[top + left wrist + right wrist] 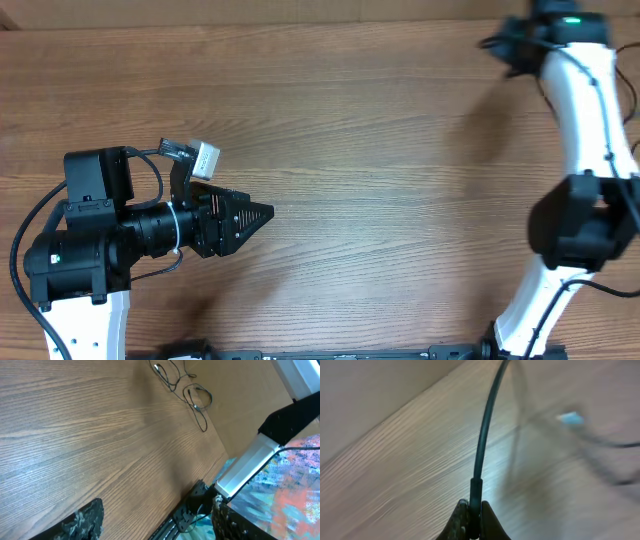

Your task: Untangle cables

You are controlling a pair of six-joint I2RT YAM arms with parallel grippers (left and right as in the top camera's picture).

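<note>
Right end effector: pinching one strand of cables; remainder blurred. Left end effector: released, fingers cropped.

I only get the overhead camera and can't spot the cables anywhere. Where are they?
Observer: The right wrist view shows the right pincer shut on one black cable.
Operator: Are there more?
Observer: Yes, the left wrist view shows thin black loops lying on the table near its edge.
Operator: Is the left pincer holding any?
Observer: No, the left pincer has its fingers apart with nothing between them.
</note>
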